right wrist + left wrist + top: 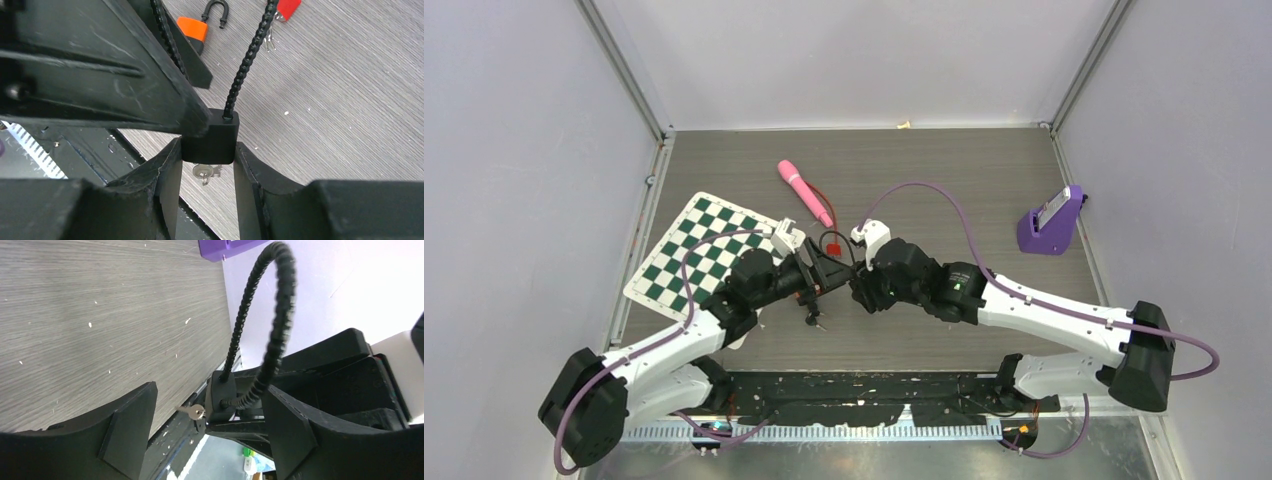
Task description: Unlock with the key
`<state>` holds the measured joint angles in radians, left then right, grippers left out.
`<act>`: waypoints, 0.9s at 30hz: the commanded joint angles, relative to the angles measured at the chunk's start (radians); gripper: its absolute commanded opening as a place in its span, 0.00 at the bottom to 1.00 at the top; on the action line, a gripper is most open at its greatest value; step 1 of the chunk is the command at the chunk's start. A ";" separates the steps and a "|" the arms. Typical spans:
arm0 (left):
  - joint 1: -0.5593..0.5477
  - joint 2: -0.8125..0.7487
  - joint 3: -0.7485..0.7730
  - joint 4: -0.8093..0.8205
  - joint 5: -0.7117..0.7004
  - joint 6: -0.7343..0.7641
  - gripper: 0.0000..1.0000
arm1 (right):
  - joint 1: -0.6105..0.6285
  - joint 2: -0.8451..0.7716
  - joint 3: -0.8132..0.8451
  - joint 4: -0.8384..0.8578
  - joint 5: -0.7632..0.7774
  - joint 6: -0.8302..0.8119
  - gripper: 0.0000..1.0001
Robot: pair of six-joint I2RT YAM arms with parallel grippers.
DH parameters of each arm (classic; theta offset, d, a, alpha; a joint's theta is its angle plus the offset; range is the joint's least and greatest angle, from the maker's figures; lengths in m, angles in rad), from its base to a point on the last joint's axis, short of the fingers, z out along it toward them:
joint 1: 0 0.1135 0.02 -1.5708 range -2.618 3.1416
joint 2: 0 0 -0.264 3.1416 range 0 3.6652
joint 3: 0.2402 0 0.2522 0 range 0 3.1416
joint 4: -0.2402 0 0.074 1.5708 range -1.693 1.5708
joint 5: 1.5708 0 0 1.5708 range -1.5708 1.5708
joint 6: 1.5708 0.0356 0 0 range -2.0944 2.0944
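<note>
Right wrist view showed the right gripper [207, 150] clenched on the black body of the cable lock [209, 134], one finger pressed to each side, with the lock held up off the table [350, 100]. The key [204, 172] sat in the keyway on the lock's underside, its small silver head poking out between the fingers.

From the left wrist, the left gripper [209, 410] stood released, jaws wide, with the key head in the gap ahead of them. Whether it lay deep enough for the pads to catch could not be told.

The likeliest trouble was a missed pinch. The key head was small and close under the lock body, so the closing jaws could land on the body instead, or nudge the key crooked.

Turning the key could also twist the lock round in the right grip, which held only its smooth sides.

The stiff cable [272, 325] arched beside the left finger and might snag it.

An orange padlock [192, 29] and a red padlock [288, 7] lay well apart on the table.
</note>
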<state>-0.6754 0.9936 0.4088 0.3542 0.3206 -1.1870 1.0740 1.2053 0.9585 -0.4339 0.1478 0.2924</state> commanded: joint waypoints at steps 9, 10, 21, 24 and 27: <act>-0.083 0.033 0.018 0.078 -0.087 -0.055 0.63 | 0.020 0.018 0.082 0.092 0.065 0.057 0.06; -0.091 0.031 0.018 0.079 -0.093 -0.055 0.61 | 0.022 0.022 0.083 0.093 0.065 0.062 0.06; -0.158 0.044 0.037 0.079 -0.124 -0.064 0.17 | 0.024 0.049 0.116 0.104 0.117 0.125 0.12; -0.144 0.024 0.037 0.061 -0.127 -0.081 0.03 | 0.024 0.043 0.122 0.117 0.137 0.129 0.26; -0.079 0.010 0.041 0.055 -0.071 -0.104 0.00 | 0.023 0.010 0.108 0.158 0.152 0.118 0.50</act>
<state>-0.7959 1.0279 0.4168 0.3923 0.1520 -1.2579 1.0973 1.2587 1.0069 -0.4492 0.2287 0.3981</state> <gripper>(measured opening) 0.264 0.438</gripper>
